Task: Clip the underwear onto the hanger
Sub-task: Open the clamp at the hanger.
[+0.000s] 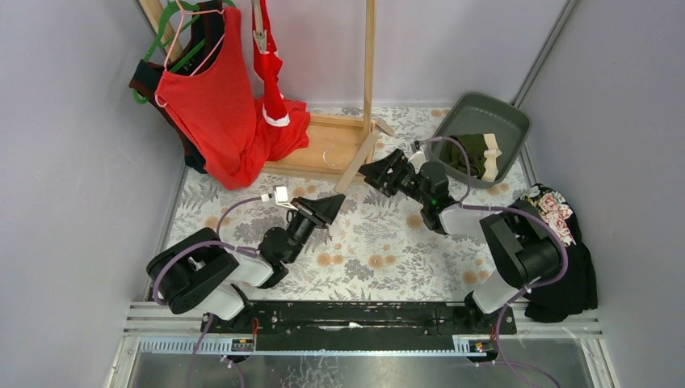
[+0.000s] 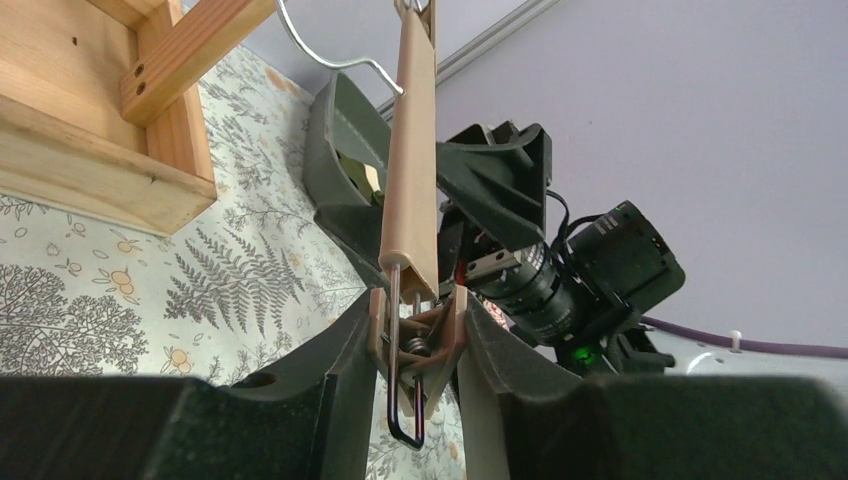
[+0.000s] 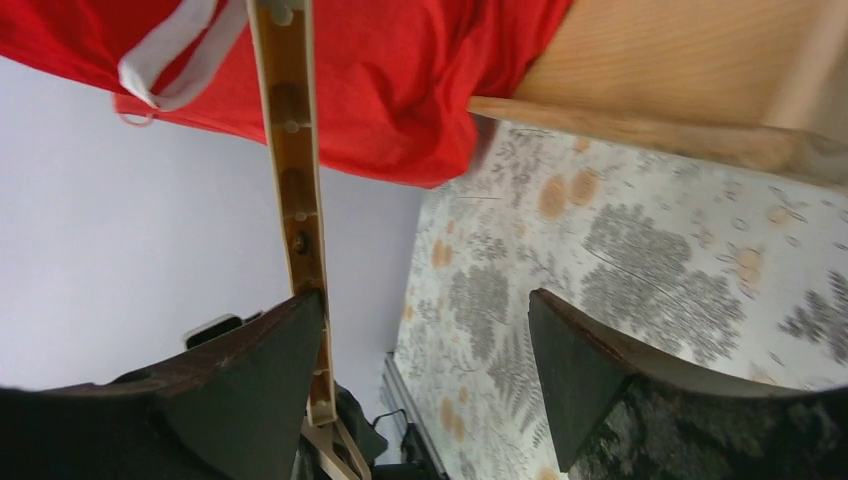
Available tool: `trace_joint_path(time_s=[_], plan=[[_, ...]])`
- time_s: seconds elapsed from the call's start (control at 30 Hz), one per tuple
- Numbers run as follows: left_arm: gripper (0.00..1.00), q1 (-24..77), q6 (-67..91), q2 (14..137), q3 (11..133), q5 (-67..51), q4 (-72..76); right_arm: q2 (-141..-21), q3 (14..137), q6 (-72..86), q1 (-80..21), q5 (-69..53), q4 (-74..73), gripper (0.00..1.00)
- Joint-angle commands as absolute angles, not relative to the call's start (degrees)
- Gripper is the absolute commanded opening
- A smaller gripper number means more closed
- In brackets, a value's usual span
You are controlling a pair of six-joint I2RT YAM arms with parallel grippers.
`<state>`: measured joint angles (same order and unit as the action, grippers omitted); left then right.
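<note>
Up close, we saw the olive green brief (image 1: 475,153) lying in the grey bin (image 1: 517,121), and the red brief (image 1: 269,69) hanging clipped at the wooden rack (image 1: 370,65). Our left gripper (image 2: 418,318) was pinched shut on the clip (image 2: 440,325) of the tan hanger (image 2: 410,170). Our right gripper (image 3: 425,320) stood wide apart and held nothing, with the hanger running just beside one finger.
</note>
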<state>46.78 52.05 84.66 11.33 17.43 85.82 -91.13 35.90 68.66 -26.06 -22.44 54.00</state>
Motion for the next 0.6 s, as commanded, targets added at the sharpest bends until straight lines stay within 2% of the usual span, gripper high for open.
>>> trace_joint_path(time_s=[0.0,0.37,0.57], plan=[[0.0,47.2,50.4,82.9,10.6,18.7,91.9,-93.1,41.3,74.0,-25.5,-25.6,66.7,0.81],[0.0,47.1,50.2,83.1,10.2,20.5,91.8,-97.3,40.5,77.1,-25.6,-27.4,76.0,0.8],[0.0,47.2,52.0,86.1,11.9,18.1,92.0,-98.5,44.3,75.7,-25.6,-29.1,73.2,0.8]])
